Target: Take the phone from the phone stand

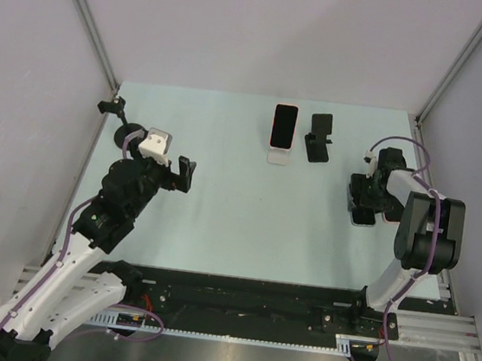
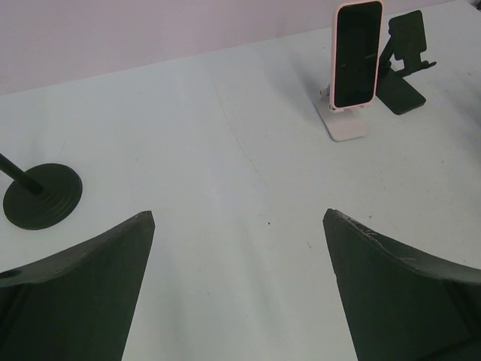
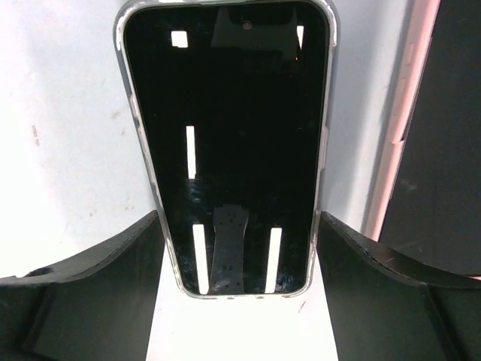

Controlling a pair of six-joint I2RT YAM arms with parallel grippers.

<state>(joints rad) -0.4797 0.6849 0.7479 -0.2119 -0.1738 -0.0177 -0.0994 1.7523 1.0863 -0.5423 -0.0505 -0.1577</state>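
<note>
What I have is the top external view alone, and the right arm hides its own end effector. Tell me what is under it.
Observer: A silver-rimmed phone, dark screen facing the wrist camera, sits between the right end effector's fingers. They flank its lower sides, but I cannot tell whether they touch it.
Operator: Now the left end effector. Report its jaws.
Observer: Wide apart, nothing between them, only table beyond.
Operator: Give me the pink phone's pose.
Observer: Leaning back on the white stand, bottom edge in the stand's lip.
</note>
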